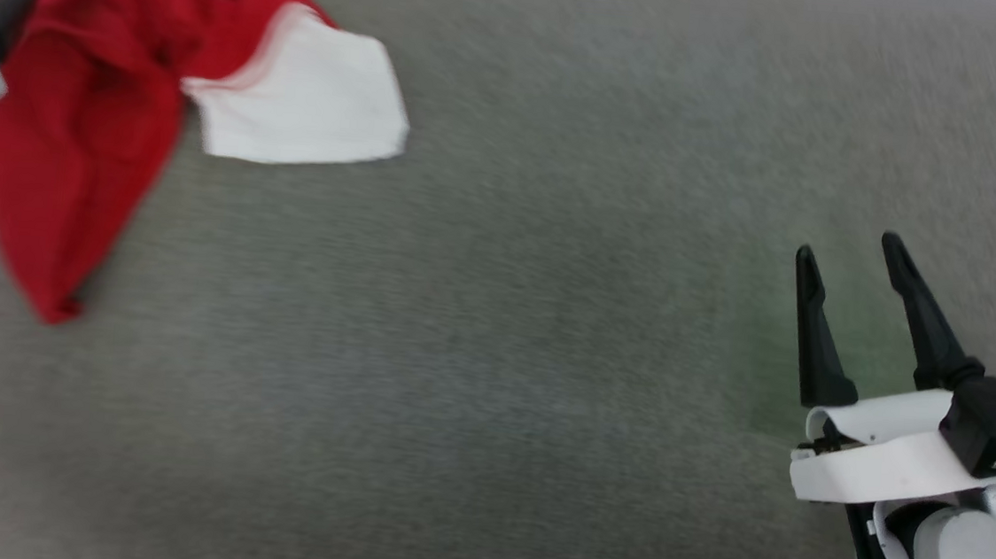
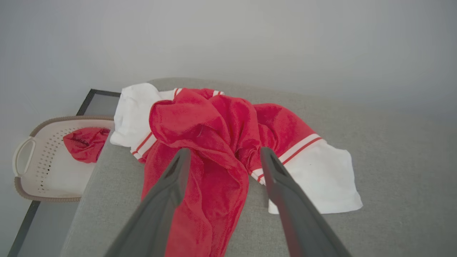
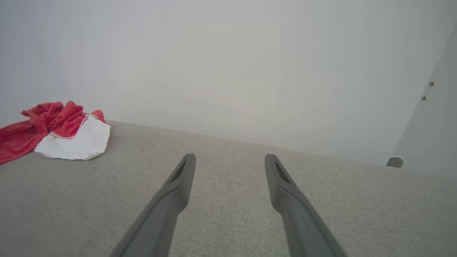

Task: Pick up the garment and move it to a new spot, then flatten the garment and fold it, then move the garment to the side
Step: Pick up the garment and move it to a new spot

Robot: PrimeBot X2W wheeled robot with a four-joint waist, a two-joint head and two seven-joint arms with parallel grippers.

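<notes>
None of the steps was finished

The garment point(image 2: 214, 142) lay crumpled on the left part of the bench point(image 1: 492, 359). The left gripper point(image 2: 225, 151) pointed at it, fingers spread and empty. The right gripper point(image 1: 848, 245), fingers spread too, stood well apart. Lifting, flattening and folding were all left to do.

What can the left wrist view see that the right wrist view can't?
Left wrist view: the basket with a red cloth in it, and the open left gripper pointed at the garment. Right wrist view: the open right gripper over the bare grey surface, and a small wall fitting. Both: the crumpled garment, the grey surface and a pale wall.
</notes>
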